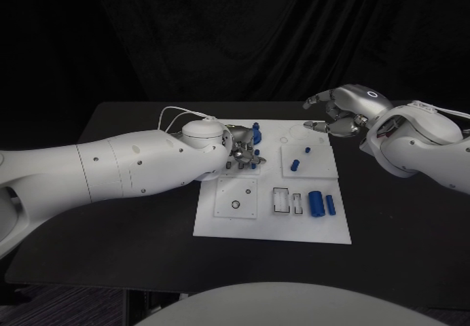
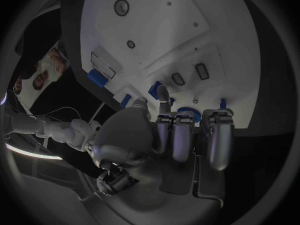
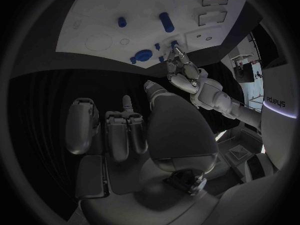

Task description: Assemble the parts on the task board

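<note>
A: Left hand [image 1: 242, 153]?
B: Hovering over the task board [image 1: 221, 224] at its far left part, fingers curling near a blue ring [image 2: 187, 113]; whether it's grasping, I cannot tell.
A: Right hand [image 1: 345, 109]?
B: Hanging released past the board's far right corner, holding nothing. A large blue cylinder [image 1: 316, 203] is lying on the board, mid-desk [image 1: 117, 238].

The left hand [image 1: 243, 155] rests over the task board [image 1: 274, 227], fingers curled beside small blue parts [image 1: 257, 133]. The right hand [image 1: 338, 112] hovers off the board's far corner, holding nothing. Two blue cylinders [image 1: 321, 203] lie well clear of both hands.
</note>
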`<state>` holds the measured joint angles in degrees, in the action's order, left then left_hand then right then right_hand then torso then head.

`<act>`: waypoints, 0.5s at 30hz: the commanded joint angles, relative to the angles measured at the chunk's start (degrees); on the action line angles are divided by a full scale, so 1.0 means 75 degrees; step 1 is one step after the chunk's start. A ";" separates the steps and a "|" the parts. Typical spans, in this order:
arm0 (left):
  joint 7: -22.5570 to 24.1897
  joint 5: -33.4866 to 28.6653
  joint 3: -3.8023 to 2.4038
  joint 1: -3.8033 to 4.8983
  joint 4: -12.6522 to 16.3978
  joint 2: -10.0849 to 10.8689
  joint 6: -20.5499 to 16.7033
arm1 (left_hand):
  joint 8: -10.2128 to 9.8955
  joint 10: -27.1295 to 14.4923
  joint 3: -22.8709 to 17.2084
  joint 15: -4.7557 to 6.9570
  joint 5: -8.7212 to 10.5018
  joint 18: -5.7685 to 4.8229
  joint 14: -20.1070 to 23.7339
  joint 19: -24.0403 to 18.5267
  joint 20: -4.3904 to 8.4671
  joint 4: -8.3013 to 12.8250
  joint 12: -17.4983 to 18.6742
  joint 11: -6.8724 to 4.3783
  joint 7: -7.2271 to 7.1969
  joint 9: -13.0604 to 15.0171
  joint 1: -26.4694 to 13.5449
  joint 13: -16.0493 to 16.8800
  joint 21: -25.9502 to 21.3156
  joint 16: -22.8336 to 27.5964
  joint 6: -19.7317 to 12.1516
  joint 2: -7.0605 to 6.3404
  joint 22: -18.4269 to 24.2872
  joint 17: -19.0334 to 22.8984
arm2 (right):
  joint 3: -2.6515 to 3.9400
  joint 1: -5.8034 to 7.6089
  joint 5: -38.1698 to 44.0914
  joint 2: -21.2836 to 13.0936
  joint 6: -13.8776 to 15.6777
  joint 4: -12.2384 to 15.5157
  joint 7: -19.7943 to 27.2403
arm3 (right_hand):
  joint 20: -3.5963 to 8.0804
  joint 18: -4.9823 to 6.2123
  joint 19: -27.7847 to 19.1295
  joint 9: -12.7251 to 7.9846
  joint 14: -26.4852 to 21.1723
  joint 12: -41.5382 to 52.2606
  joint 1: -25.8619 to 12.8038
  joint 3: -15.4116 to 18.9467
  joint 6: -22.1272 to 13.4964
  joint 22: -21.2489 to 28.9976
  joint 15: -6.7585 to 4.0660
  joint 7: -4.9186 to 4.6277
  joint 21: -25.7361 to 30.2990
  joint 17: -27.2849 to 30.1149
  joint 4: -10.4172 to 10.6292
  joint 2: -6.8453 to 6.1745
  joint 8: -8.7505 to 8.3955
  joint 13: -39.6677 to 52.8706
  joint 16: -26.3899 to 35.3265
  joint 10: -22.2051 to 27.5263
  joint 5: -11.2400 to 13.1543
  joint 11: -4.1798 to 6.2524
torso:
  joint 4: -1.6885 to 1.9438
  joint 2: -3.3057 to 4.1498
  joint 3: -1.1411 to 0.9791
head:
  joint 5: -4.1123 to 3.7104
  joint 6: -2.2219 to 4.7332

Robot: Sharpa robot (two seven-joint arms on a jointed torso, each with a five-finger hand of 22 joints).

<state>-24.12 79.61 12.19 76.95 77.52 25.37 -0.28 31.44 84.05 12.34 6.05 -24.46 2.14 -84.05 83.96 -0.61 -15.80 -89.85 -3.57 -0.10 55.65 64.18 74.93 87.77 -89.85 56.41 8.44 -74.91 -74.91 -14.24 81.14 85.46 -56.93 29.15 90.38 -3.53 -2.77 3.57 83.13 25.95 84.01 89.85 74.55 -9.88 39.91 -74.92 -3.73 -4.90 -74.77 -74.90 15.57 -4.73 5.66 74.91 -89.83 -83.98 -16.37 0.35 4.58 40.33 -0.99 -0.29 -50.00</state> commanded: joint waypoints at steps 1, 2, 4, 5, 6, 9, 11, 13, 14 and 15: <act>0.0194 0.0017 -0.0007 -0.0016 -0.0022 -0.0037 0.0059 | -0.0028 0.0794 -0.0043 0.0028 -0.0009 -0.0102 -0.0794 0.0339 0.0048 -0.0001 -0.0020 -0.0023 0.0005 0.0010 0.0083 0.2010 -0.0053 -0.0020 0.0056 -0.0026 -0.1320 -0.2013 | 0.0005 -0.0015 0.0017 -0.0014 -0.0054 0.0019 -0.0164 | -0.0032 -0.0046 0.0025 -0.0014 0.0799 0.0020 0.0030 -0.0001 0.0053 -0.1444 0.0049 -0.0010 0.0005 -0.2013 0.0006 0.0043 0.0028 0.2012 -0.0022 -0.0803 0.0013 -0.0039 | 0.0006 -0.0005 -0.0001 | -0.0014 0.0001; 0.0200 0.0017 -0.0007 -0.0017 -0.0028 -0.0042 0.0065 | -0.0050 0.0794 -0.0052 0.0025 -0.0009 -0.0100 -0.0794 0.0336 0.0047 0.0004 -0.0020 -0.0022 0.0007 0.0013 0.0112 0.2010 -0.0056 -0.0020 0.0060 -0.0030 -0.1316 -0.2013 | 0.0005 -0.0015 0.0017 -0.0015 -0.0057 0.0020 -0.0166 | -0.0032 -0.0046 0.0025 -0.0014 0.0799 0.0020 0.0030 -0.0001 0.0053 -0.1444 0.0049 -0.0010 0.0005 -0.2013 0.0006 0.0043 0.0028 0.2012 -0.0022 -0.0803 0.0013 -0.0039 | 0.0007 -0.0004 0.0000 | -0.0018 0.0001; 0.0208 0.0017 -0.0007 -0.0019 -0.0040 -0.0051 0.0081 | -0.0075 0.0794 -0.0063 0.0024 -0.0009 -0.0100 -0.0794 0.0336 0.0046 0.0010 -0.0020 -0.0020 0.0009 0.0017 0.0148 0.2010 -0.0058 -0.0020 0.0065 -0.0035 -0.1315 -0.2013 | 0.0005 -0.0015 0.0017 -0.0016 -0.0062 0.0021 -0.0169 | -0.0032 -0.0046 0.0025 -0.0014 0.0799 0.0020 0.0030 -0.0001 0.0053 -0.1444 0.0049 -0.0010 0.0005 -0.2013 0.0006 0.0043 0.0028 0.2012 -0.0022 -0.0803 0.0013 -0.0039 | 0.0009 -0.0004 0.0000 | -0.0022 0.0001; 0.0211 0.0017 -0.0007 -0.0020 -0.0047 -0.0055 0.0089 | -0.0107 0.0794 -0.0077 0.0021 -0.0009 -0.0100 -0.0794 0.0335 0.0045 0.0021 -0.0020 -0.0018 0.0011 0.0024 0.0197 0.2010 -0.0060 -0.0020 0.0072 -0.0045 -0.1315 -0.2013 | 0.0005 -0.0015 0.0017 -0.0017 -0.0065 0.0021 -0.0172 | -0.0032 -0.0046 0.0025 -0.0014 0.0799 0.0020 0.0030 -0.0001 0.0053 -0.1444 0.0049 -0.0010 0.0005 -0.2013 0.0006 0.0043 0.0028 0.2012 -0.0022 -0.0803 0.0013 -0.0039 | 0.0011 -0.0003 0.0000 | -0.0026 0.0001; 0.0213 0.0017 -0.0007 -0.0021 -0.0053 -0.0060 0.0100 | -0.0137 0.0794 -0.0093 0.0020 -0.0009 -0.0099 -0.0794 0.0333 0.0043 0.0033 -0.0020 -0.0016 0.0013 0.0031 0.0246 0.2010 -0.0063 -0.0020 0.0077 -0.0051 -0.1313 -0.2013 | 0.0005 -0.0015 0.0017 -0.0018 -0.0068 0.0020 -0.0174 | -0.0032 -0.0046 0.0025 -0.0014 0.0799 0.0020 0.0030 -0.0001 0.0053 -0.1444 0.0049 -0.0010 0.0005 -0.2013 0.0006 0.0043 0.0028 0.2012 -0.0022 -0.0803 0.0013 -0.0039 | 0.0010 -0.0004 -0.0001 | -0.0026 0.0001; 0.0211 0.0017 -0.0007 -0.0025 -0.0066 -0.0068 0.0132 | -0.0168 0.0794 -0.0111 0.0018 -0.0009 -0.0098 -0.0794 0.0332 0.0041 0.0047 -0.0020 -0.0014 0.0013 0.0041 0.0302 0.2010 -0.0066 -0.0020 0.0086 -0.0060 -0.1310 -0.2013 | 0.0005 -0.0015 0.0017 -0.0019 -0.0076 0.0019 -0.0181 | -0.0033 -0.0046 0.0026 -0.0023 0.0799 0.0020 0.0049 -0.0006 0.0061 -0.1444 0.0051 -0.0012 0.0004 -0.2013 -0.0007 0.0042 0.0024 0.2012 -0.0022 -0.0803 0.0012 -0.0041 | 0.0007 -0.0006 -0.0003 | -0.0024 0.0001; 0.0205 0.0017 -0.0007 -0.0027 -0.0073 -0.0072 0.0155 | -0.0181 0.0794 -0.0118 0.0018 -0.0009 -0.0100 -0.0794 0.0336 0.0041 0.0051 -0.0020 -0.0014 0.0013 0.0045 0.0323 0.2010 -0.0063 -0.0020 0.0089 -0.0064 -0.1317 -0.2013 | 0.0005 -0.0015 0.0017 -0.0018 -0.0082 0.0017 -0.0184 | -0.0033 -0.0046 0.0026 -0.0023 0.0799 0.0020 0.0049 -0.0006 0.0061 -0.1444 0.0051 -0.0012 0.0004 -0.2013 -0.0007 0.0042 0.0024 0.2012 -0.0022 -0.0803 0.0012 -0.0041 | 0.0002 -0.0007 -0.0004 | -0.0015 0.0001; 0.0200 0.0017 -0.0007 -0.0029 -0.0079 -0.0072 0.0173 | -0.0181 0.0794 -0.0118 0.0018 -0.0009 -0.0100 -0.0794 0.0336 0.0041 0.0051 -0.0020 -0.0014 0.0013 0.0045 0.0323 0.2010 -0.0063 -0.0020 0.0089 -0.0064 -0.1317 -0.2013 | 0.0005 -0.0015 0.0017 -0.0017 -0.0087 0.0016 -0.0187 | -0.0034 -0.0044 0.0021 -0.0029 0.0799 0.0020 0.0062 -0.0010 0.0064 -0.1441 0.0052 -0.0013 0.0015 -0.2013 -0.0016 0.0043 0.0021 0.2012 -0.0022 -0.0803 0.0010 -0.0042 | 0.0000 -0.0005 -0.0005 | -0.0010 0.0001; 0.0198 0.0017 -0.0007 -0.0030 -0.0084 -0.0071 0.0186 | -0.0193 0.0794 -0.0124 0.0017 -0.0009 -0.0097 -0.0794 0.0330 0.0040 0.0056 -0.0020 -0.0014 0.0014 0.0049 0.0342 0.2010 -0.0068 -0.0020 0.0091 -0.0068 -0.1308 -0.2013 | 0.0005 -0.0015 0.0017 -0.0016 -0.0091 0.0014 -0.0189 | -0.0034 -0.0044 0.0021 -0.0029 0.0799 0.0020 0.0062 -0.0010 0.0064 -0.1441 0.0052 -0.0013 0.0015 -0.2013 -0.0016 0.0043 0.0021 0.2012 -0.0022 -0.0803 0.0010 -0.0042 | -0.0001 -0.0004 -0.0005 | -0.0007 0.0001; 0.0197 0.0017 -0.0007 -0.0031 -0.0087 -0.0069 0.0194 | -0.0204 0.0794 -0.0131 0.0017 -0.0010 -0.0099 -0.0794 0.0333 0.0040 0.0061 -0.0020 -0.0014 0.0014 0.0053 0.0363 0.2010 -0.0067 -0.0020 0.0094 -0.0070 -0.1312 -0.2013 | 0.0005 -0.0015 0.0017 -0.0014 -0.0094 0.0012 -0.0190 | -0.0034 -0.0044 0.0021 -0.0029 0.0799 0.0020 0.0062 -0.0010 0.0064 -0.1441 0.0052 -0.0013 0.0015 -0.2013 -0.0016 0.0043 0.0021 0.2012 -0.0022 -0.0803 0.0010 -0.0042 | -0.0003 -0.0004 -0.0005 | -0.0004 0.0001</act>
<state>-23.57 79.62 12.19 76.83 76.89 24.98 0.24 30.17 84.05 11.73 6.04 -24.46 2.14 -84.05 83.96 -0.61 -15.33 -89.85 -3.56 -0.02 56.00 66.29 74.93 87.55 -89.85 56.74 7.99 -74.91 -74.90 -14.24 81.14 85.46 -56.99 28.78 90.42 -3.77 -2.77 3.57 83.13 25.83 84.00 89.85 74.55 -9.88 40.09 -74.92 -3.73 -5.08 -74.77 -74.90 15.57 -4.73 5.66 74.91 -89.83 -83.98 -16.37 0.36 4.61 40.28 -1.01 -0.38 -50.00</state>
